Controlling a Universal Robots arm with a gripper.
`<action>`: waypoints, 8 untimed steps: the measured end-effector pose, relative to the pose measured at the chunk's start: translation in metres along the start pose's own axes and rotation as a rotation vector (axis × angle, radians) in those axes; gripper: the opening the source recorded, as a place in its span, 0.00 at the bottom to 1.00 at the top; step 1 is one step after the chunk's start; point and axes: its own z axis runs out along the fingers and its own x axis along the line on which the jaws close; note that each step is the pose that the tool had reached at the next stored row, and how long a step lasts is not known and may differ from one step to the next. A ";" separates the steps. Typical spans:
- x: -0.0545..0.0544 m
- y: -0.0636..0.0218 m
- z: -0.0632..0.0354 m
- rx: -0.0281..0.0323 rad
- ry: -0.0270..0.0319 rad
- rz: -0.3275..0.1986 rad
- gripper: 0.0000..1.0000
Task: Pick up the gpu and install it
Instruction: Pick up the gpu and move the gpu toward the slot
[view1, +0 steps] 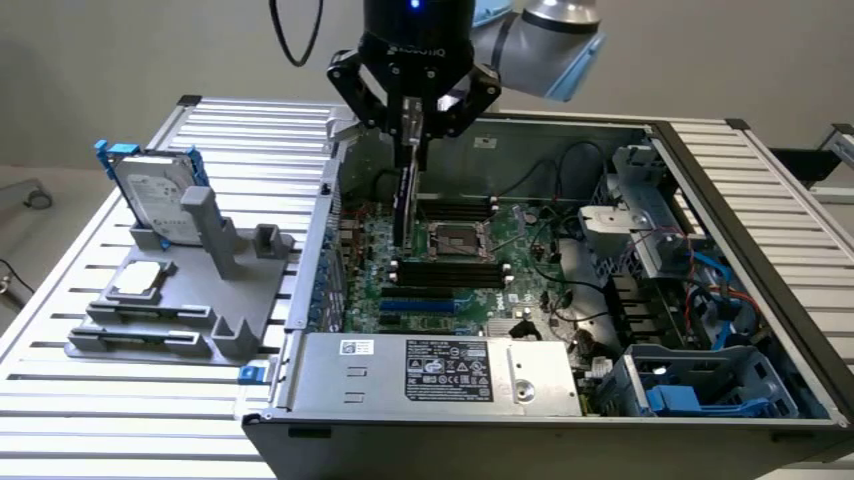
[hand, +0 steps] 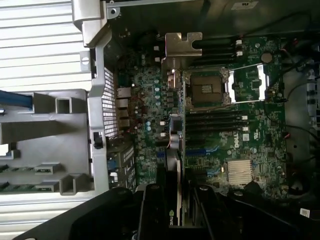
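Observation:
My gripper (view1: 411, 108) is shut on the gpu (view1: 406, 200), holding it edge-on and upright over the open computer case. The card hangs down as a thin dark strip, and its lower edge reaches just above the green motherboard (view1: 461, 275), near the CPU socket (view1: 454, 238). In the wrist view the gpu (hand: 176, 150) runs away from my black fingers (hand: 150, 210), with its silver end bracket (hand: 183, 44) at the far end over the motherboard (hand: 235, 130). Whether the card touches the board I cannot tell.
The case wall (view1: 320, 250) stands close to the card on the exterior view's left. A grey fixture (view1: 187, 300) outside it holds a silver hard drive with blue rails (view1: 154, 190). The power supply (view1: 441, 370), cables and a blue drive cage (view1: 707, 385) fill the case's front and right.

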 end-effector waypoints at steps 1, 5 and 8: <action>-0.005 0.0003 0.0014 0.0012 -0.0001 0.000 0.27; -0.023 0.0019 0.0080 0.0063 -0.0005 0.000 0.27; -0.036 0.0046 0.0132 0.0095 -0.0008 0.000 0.27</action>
